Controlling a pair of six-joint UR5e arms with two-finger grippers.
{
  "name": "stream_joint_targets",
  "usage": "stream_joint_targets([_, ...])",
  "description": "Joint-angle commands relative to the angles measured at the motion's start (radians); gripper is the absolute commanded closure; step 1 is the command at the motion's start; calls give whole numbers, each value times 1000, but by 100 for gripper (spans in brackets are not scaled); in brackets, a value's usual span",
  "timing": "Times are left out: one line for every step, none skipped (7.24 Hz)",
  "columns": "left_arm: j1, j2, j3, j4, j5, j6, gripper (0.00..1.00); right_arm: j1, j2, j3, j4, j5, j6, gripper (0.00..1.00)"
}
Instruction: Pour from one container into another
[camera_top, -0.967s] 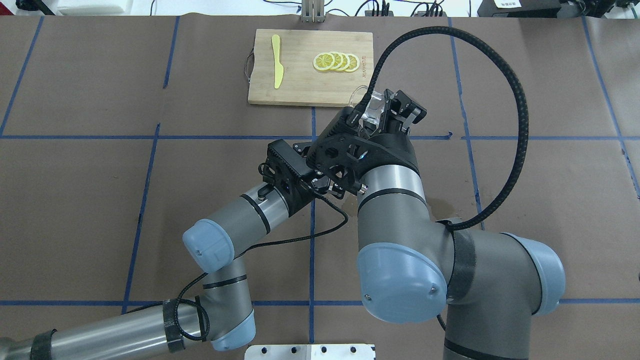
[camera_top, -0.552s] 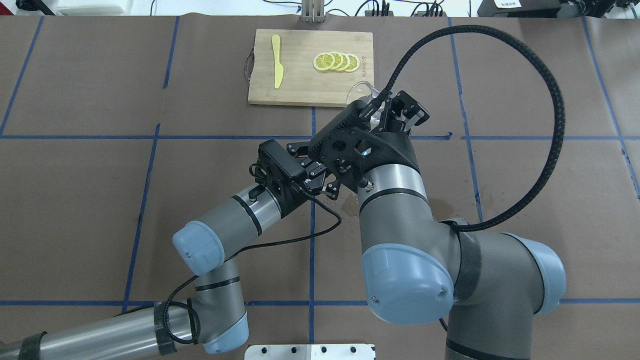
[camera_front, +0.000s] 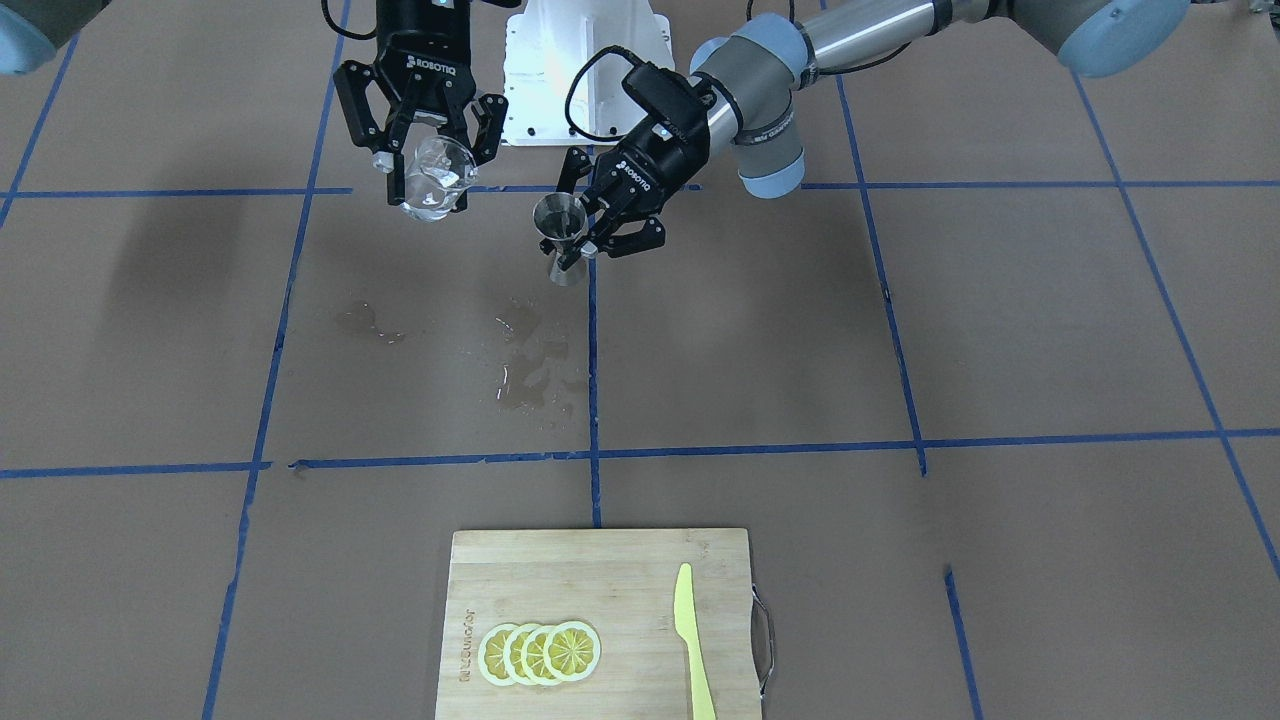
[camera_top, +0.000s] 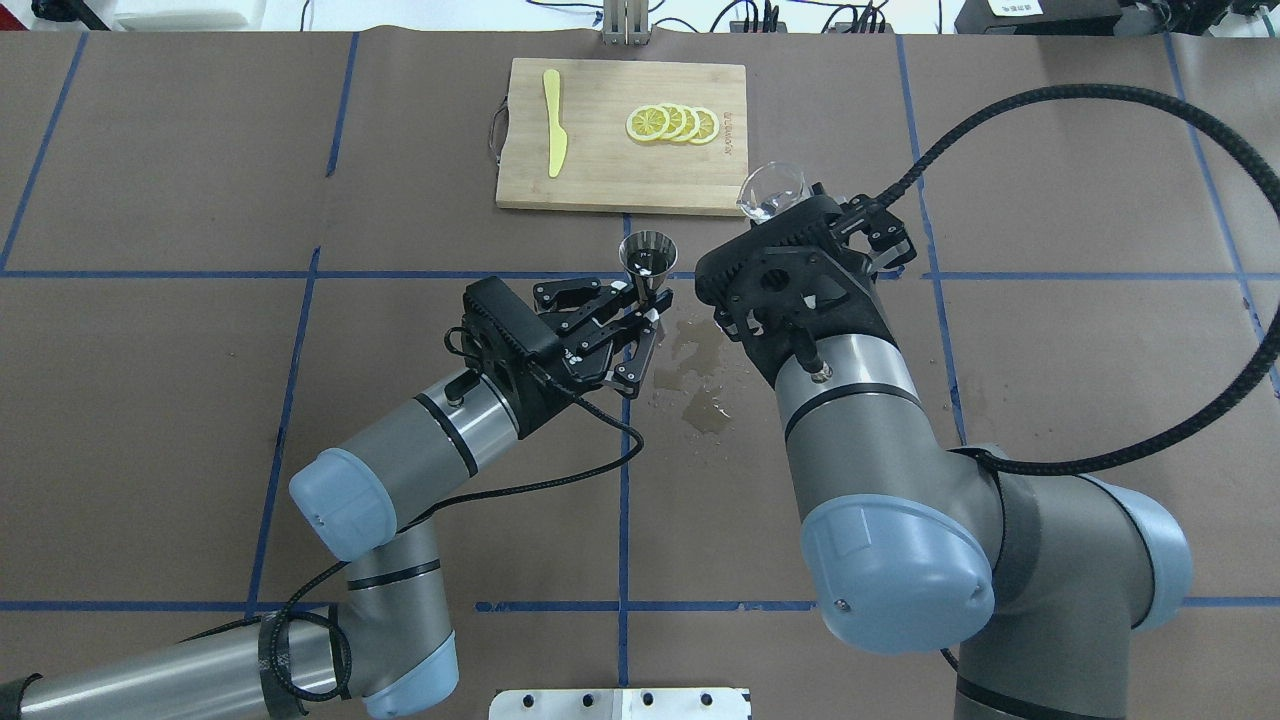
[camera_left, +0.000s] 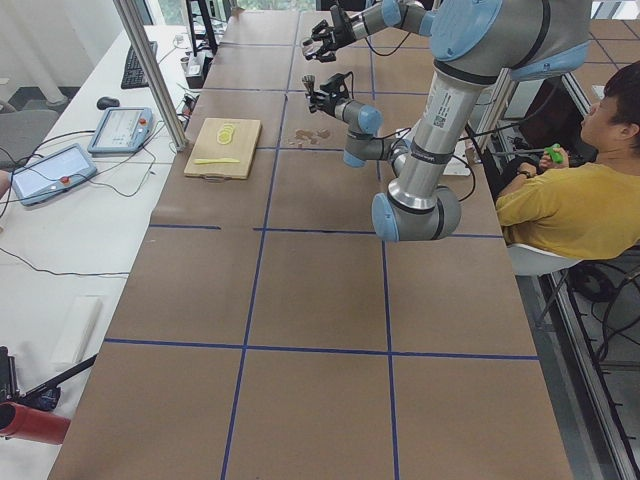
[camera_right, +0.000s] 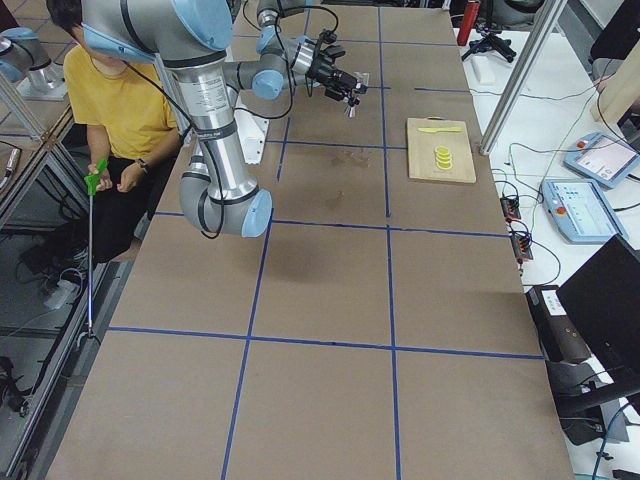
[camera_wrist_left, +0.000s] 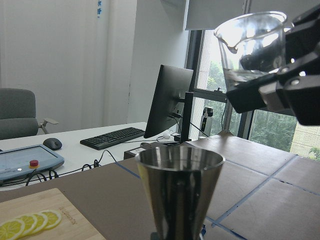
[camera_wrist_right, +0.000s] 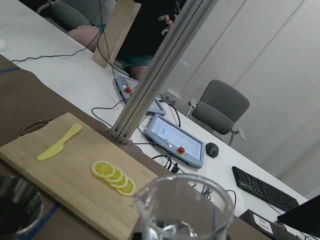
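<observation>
Your bench: brown paper cover w/ a blue tape grid. You've got a wooden cutting board lying flat by the far edge, approx mid-length, handle toward the robot's left end. Wet patches near centre, apart from the board.

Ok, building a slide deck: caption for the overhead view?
Left gripper holds the jigger, right gripper the glass, apart; wet patch on the table.

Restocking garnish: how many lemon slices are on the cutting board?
4 lemon slices, overlapped in one row on the cutting board, apart from the yellow knife. The overlap could hide another.
</observation>
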Motion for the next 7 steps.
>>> stream_joint_targets([-2, 64, -20, 1, 65, -3, 100, 1, -89, 2, 108, 1, 159, 100])
stream_joint_targets([-5, 74, -22, 0, 117, -6, 100, 1, -187, -1, 242, 1, 161, 100])
stream_joint_targets([3, 97, -25, -3, 210, -8, 100, 1, -268, -7, 368, 1, 175, 100])
stream_joint_targets([6, 150, -46, -6, 231, -12, 100, 1, -334, -14, 435, 1, 184, 100])
stream_joint_targets([6, 217, -76, -6, 286, -105, 100, 1, -359, -26, 466, 2, 220, 100])
stream_joint_targets([7, 320, -90, -17, 293, -142, 100, 2, -368, -26, 468, 18, 222, 100])
stream_joint_targets([6, 391, -119, -22, 331, -205, 100, 3, -387, -26, 468, 28, 235, 100])
